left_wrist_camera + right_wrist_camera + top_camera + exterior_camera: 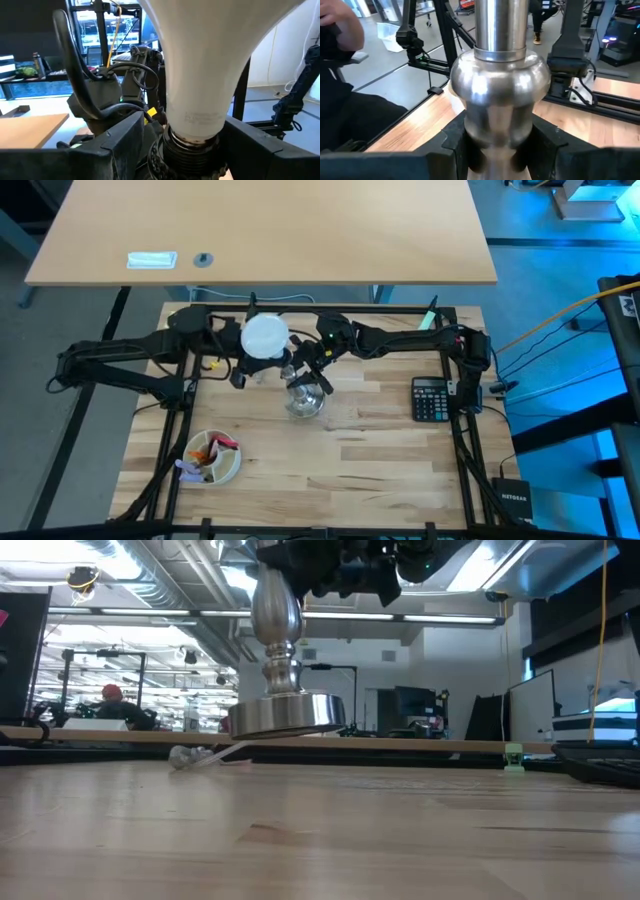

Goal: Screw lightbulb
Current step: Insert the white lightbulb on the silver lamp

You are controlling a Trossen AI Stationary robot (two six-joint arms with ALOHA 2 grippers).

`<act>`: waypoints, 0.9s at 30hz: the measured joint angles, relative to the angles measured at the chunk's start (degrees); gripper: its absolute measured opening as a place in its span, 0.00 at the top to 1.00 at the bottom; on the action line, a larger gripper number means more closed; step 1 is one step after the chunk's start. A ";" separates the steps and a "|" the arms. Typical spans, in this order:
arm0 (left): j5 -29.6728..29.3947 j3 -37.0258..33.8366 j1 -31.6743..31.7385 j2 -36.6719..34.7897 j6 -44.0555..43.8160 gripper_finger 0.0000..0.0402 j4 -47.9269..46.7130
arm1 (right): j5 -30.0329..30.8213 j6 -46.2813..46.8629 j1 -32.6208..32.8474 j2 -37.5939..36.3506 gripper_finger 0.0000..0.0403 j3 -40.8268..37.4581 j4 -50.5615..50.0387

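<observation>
The right claw [497, 150] grips the silver stand [282, 660] and lifts it clear of the desk [320, 840], steadying the socket. The left claw [192, 150] is part open around the lightbulb [266, 336] near its threaded base, apparently seated for turning in.

The lightbulb [200, 75] has its dome cut off above; the stand's [285, 715] socket shows beneath it.

White matte domed lightbulbs: one [266, 336], in the stand's socket, between my left gripper's part-open fingers.
Shiny silver flared stands: one [304, 397], gripped by my right gripper [303, 372].
Black calculators: one [431, 398] on my light wooden worktop [380, 470].
Pale round bowls of small colourful bits: one [212, 457].
Grippers: two, both mine.
</observation>
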 joint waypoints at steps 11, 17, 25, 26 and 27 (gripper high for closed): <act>-3.78 0.04 1.32 -1.35 -0.95 0.41 -1.71 | 5.80 -0.44 -0.08 0.00 0.65 0.00 0.43; -7.55 0.02 1.37 -5.23 -0.96 0.41 -3.50 | 7.14 -0.43 -2.00 -0.97 0.65 0.02 0.87; -9.65 0.04 1.37 -6.13 -0.68 0.41 -6.23 | 7.61 -0.53 -4.08 -3.00 0.65 0.02 0.41; -9.67 0.04 1.37 -5.94 -0.75 0.41 -5.84 | 7.50 -0.54 -4.28 -3.04 0.65 0.02 -0.10; -10.20 0.04 1.37 -5.79 -0.95 0.41 -5.48 | 7.32 -0.44 -4.44 -3.08 0.65 0.02 -0.46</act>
